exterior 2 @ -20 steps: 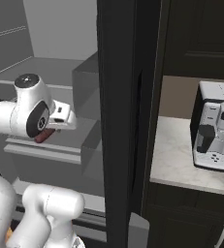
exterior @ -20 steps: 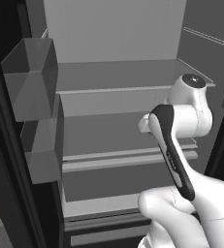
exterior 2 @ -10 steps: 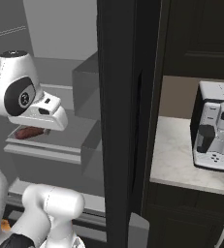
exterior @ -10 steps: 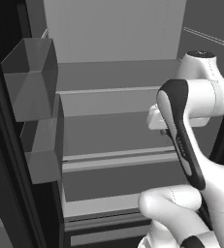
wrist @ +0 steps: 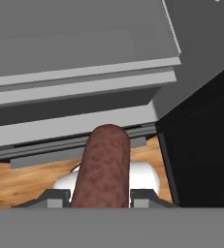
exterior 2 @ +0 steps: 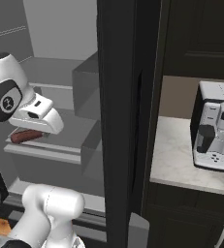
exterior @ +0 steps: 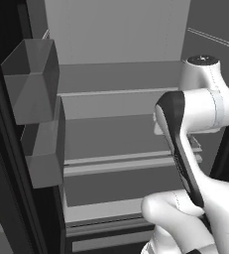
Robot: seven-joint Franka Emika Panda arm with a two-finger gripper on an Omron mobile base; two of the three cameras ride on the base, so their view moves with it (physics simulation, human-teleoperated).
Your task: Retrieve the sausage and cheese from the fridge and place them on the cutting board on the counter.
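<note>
The sausage (wrist: 103,167), a dark reddish-brown cylinder, sticks out from between my two fingertips (wrist: 55,196) in the hand view, with my gripper (wrist: 100,196) shut on it. From the right base view the sausage (exterior 2: 26,136) hangs under my white hand (exterior 2: 36,116), just above the front edge of a middle shelf of the open fridge (exterior 2: 60,145). In the left base view my forearm covers the hand in front of the fridge (exterior: 116,134) shelves. The counter (exterior 2: 179,155) lies right of the fridge. The cheese and the cutting board are out of view.
Grey door bins (exterior: 31,84) hang on the open left door. The black fridge door edge (exterior 2: 123,121) stands between my hand and the counter. A white coffee machine (exterior 2: 217,126) sits on the counter. Wooden floor (wrist: 16,181) lies below the hand.
My elbow has swung up and over, and the hand has turned and drawn back a little from the shelf. The sausage has stayed in the grip.
</note>
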